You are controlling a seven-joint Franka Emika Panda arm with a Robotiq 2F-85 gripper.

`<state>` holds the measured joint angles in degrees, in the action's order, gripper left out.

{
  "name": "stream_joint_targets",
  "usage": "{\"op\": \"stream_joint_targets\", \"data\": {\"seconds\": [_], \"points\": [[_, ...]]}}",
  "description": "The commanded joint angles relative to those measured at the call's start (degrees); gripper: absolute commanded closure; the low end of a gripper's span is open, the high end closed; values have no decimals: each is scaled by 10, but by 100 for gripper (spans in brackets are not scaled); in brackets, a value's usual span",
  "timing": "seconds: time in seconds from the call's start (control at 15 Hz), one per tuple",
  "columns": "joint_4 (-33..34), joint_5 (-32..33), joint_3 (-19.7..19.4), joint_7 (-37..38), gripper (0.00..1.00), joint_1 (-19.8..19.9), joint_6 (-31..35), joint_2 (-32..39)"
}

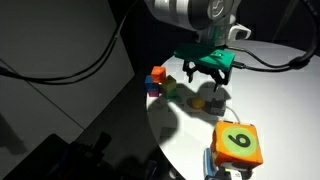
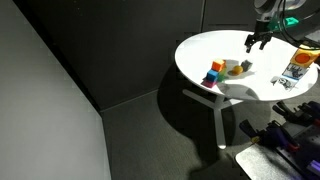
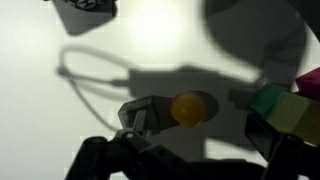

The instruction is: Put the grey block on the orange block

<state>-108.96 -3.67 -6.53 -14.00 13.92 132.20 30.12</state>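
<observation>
The orange block [image 1: 158, 73] sits at the top of the cluster of small blocks on the white round table [image 1: 190, 135], and also shows in an exterior view [image 2: 217, 68]. I can pick out the grey block in an exterior view. My gripper [image 1: 208, 72] [image 2: 255, 41] hangs open and empty above the table, to the right of the cluster. In the wrist view its fingers [image 3: 200, 122] straddle a yellow ball [image 3: 188, 108] on the table below, without touching it.
A grey cube [image 3: 282, 106] lies just beside the ball. A blue block [image 1: 152, 86] sits by the orange block. A large orange die with a green "6" face [image 1: 238, 143] stands near the table's edge. Cables run behind the arm.
</observation>
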Motion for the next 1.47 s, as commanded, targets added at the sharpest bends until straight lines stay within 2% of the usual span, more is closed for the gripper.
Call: {"op": "stream_joint_targets", "data": {"seconds": [0.0,0.6,1.4], "points": [[77,-20,19,-20,0,23,-16,56],[187,-13,28,-20,0,47,-29,147],[231,-2,42,-109,0,75,-2,211]]}}
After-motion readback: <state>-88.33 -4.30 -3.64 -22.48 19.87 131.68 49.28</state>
